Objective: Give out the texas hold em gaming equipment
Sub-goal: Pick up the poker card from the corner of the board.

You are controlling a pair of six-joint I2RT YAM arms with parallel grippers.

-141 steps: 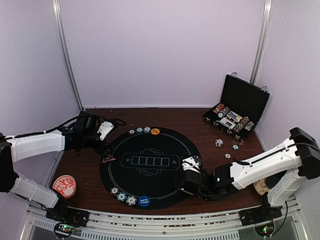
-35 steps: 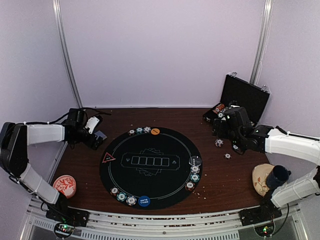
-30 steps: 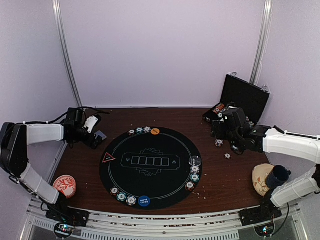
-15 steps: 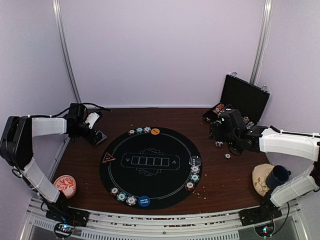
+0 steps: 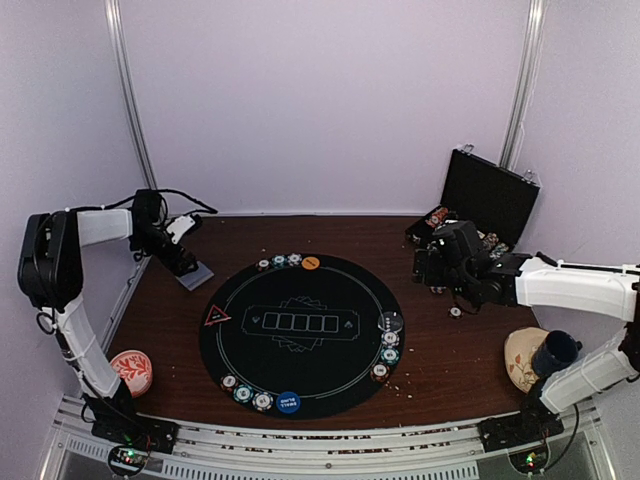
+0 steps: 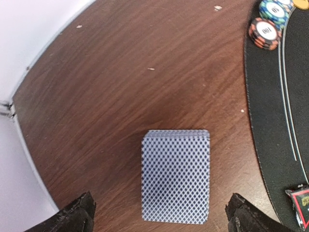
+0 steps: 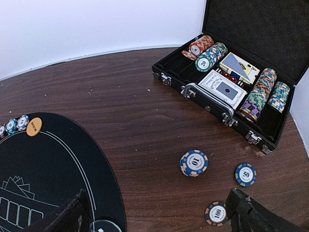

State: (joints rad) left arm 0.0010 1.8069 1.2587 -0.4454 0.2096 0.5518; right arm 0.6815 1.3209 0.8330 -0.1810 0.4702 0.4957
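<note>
Wooden table, far left: card deck (image 6: 176,176) lies just ahead of left gripper (image 6: 160,209), jaws spread wide across its shorter side

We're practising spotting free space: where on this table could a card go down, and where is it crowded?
Free: the middle of the mat, inside the chips on its rim; the table between mat and back wall. Crowded: beside the case, where loose chips lie.

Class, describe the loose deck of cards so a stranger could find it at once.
Find the round black mat, then the bare wood off its far-left edge. The deck of cards lies there, face down. Unlike the round striped chips nearby, it is rectangular with a grey-blue lattice back.
</note>
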